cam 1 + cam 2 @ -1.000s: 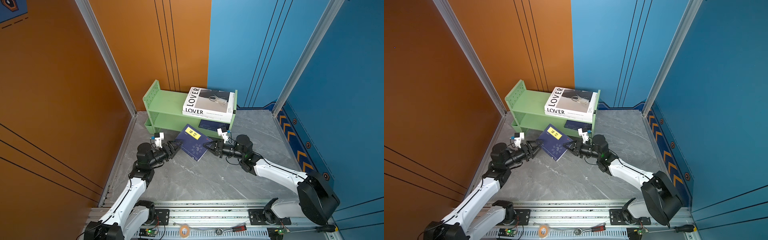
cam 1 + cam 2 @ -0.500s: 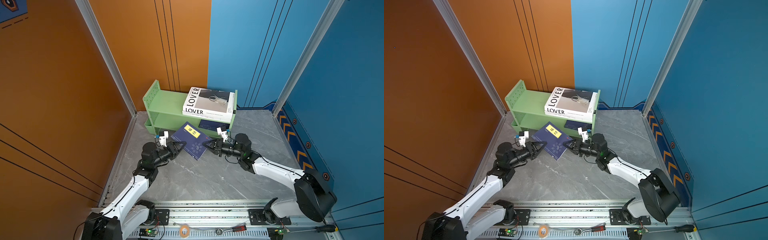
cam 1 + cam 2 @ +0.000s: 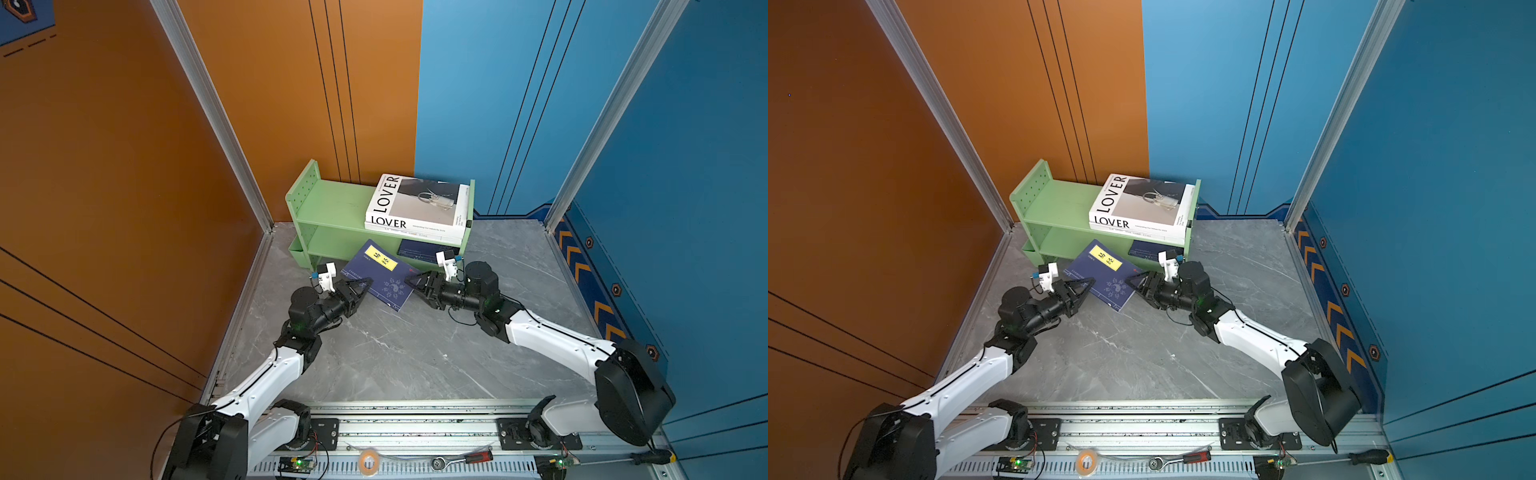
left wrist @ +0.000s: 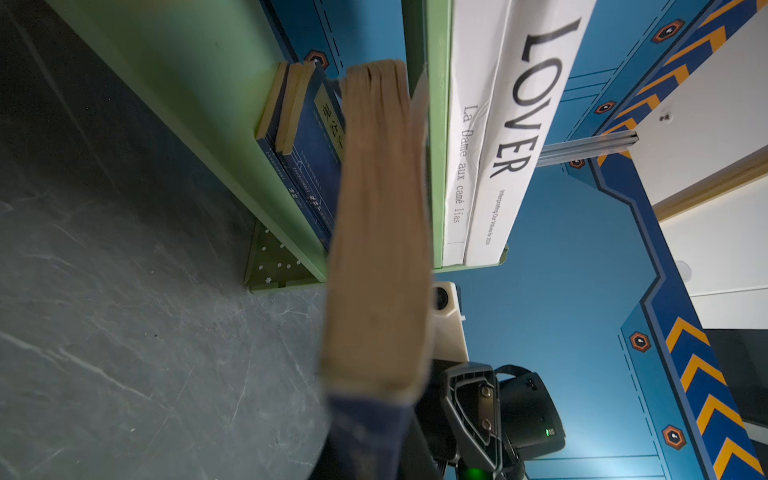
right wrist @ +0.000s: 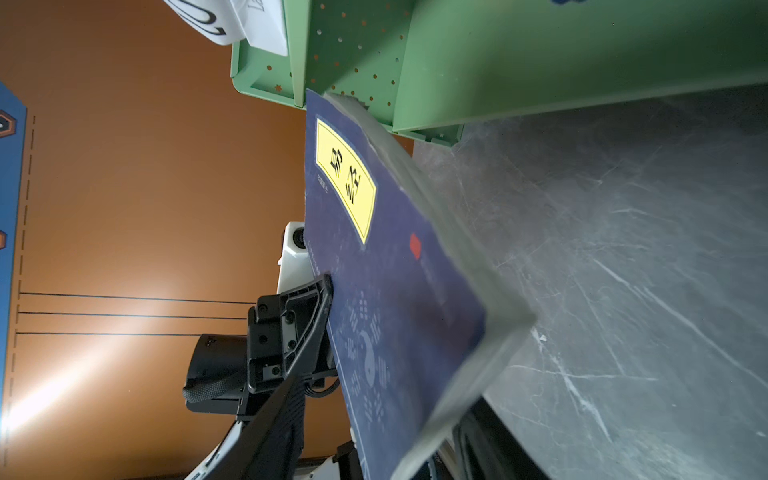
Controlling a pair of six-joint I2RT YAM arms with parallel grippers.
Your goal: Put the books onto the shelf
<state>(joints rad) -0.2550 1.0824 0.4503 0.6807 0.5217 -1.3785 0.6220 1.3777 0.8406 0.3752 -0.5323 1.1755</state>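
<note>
Navy-side up, holds book (image 3: 384, 276) pinched in left gripper (image 3: 363, 286), long axis askew before shelf (image 3: 332, 199) lower tier; right gripper (image 3: 413, 279) fingers apart; cannot tell exact spread or whether it is changing.

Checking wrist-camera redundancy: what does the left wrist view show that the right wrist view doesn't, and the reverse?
Only the left wrist view: the tan page edge of the held navy book, and two more navy books on the lower tier. Only the right wrist view: that book's cover with its yellow label, and the left gripper clamped on its edge. Both: that book, the green shelf, the white books on its top tier, the grey floor.
</note>
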